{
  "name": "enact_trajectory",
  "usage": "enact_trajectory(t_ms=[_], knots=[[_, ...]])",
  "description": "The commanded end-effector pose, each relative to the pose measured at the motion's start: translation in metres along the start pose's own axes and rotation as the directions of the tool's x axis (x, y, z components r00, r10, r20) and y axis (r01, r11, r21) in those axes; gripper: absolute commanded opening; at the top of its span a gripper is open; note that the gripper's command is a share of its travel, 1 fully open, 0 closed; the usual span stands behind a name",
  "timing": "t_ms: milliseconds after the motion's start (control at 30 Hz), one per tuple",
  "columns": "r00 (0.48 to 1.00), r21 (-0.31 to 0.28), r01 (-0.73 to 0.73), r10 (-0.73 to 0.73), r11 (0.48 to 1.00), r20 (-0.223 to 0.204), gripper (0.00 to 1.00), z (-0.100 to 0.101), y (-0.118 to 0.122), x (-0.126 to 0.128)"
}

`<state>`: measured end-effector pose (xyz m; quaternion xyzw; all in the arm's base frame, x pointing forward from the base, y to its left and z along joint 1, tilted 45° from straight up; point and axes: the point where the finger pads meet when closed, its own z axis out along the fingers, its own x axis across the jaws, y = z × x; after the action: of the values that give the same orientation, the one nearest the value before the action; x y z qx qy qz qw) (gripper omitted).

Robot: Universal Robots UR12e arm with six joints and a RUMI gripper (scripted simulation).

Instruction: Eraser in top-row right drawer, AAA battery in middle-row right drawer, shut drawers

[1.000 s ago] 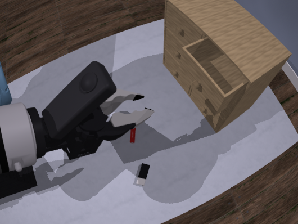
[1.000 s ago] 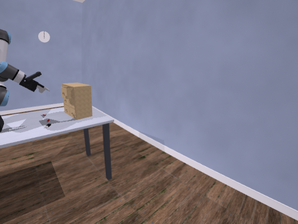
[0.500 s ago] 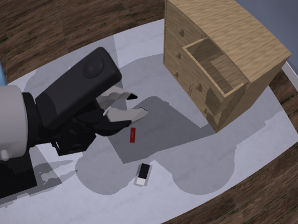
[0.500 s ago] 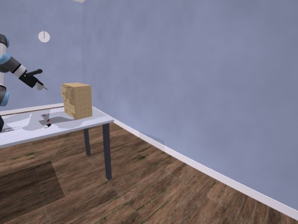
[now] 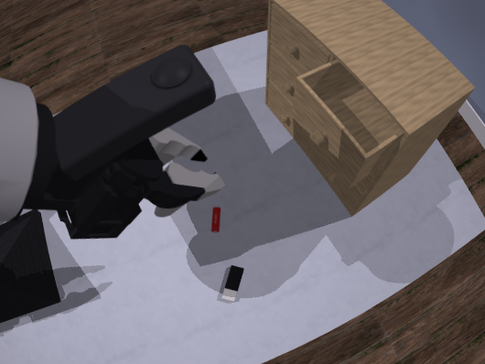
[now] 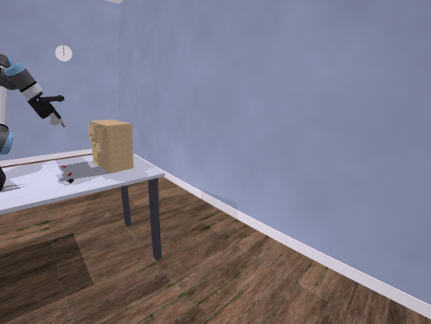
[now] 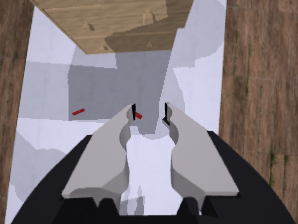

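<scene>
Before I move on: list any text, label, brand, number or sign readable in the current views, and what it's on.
Nothing can be quoted.
Red cylinder in the top view: faint pale marking, too small to read.
Wall clock: no numerals readable.
Eraser, black and white: no readable text.
Chest: no lettering seen.

On the table (image 5: 137, 320) (image 6: 134, 175) (image 7: 45, 95), below the pincer (image 5: 211, 168) (image 6: 64, 125) (image 7: 150, 111), one cylinder (image 6: 63, 166) (image 7: 78, 112) lies left of another cylinder (image 5: 216, 219) (image 6: 69, 174) (image 7: 138, 115), the eraser (image 5: 233, 283) (image 6: 70, 181) (image 7: 166, 121) right, the chest (image 5: 403, 59) (image 6: 120, 146) (image 7: 115, 20) ahead.
</scene>
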<state>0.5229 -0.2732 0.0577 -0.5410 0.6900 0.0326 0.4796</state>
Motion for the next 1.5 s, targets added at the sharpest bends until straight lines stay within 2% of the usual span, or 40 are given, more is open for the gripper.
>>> enact_trajectory(t_ms=[0,367,433,800,933,1467], knots=[[1.0,-0.087,0.001,-0.001,0.996,0.006,0.2,-0.009,0.001,0.001],[1.0,-0.266,0.002,-0.001,0.964,0.006,0.2,-0.028,0.003,0.001],[1.0,-0.266,0.002,-0.001,0.964,0.006,0.2,-0.028,0.003,0.001],[1.0,-0.4,0.003,-0.001,0.917,0.006,0.2,-0.043,0.005,0.002],[1.0,-0.437,0.003,-0.001,0.9,0.006,0.2,-0.048,0.006,0.002],[1.0,-0.52,0.004,-0.001,0.854,0.006,0.2,-0.058,0.007,0.002]])
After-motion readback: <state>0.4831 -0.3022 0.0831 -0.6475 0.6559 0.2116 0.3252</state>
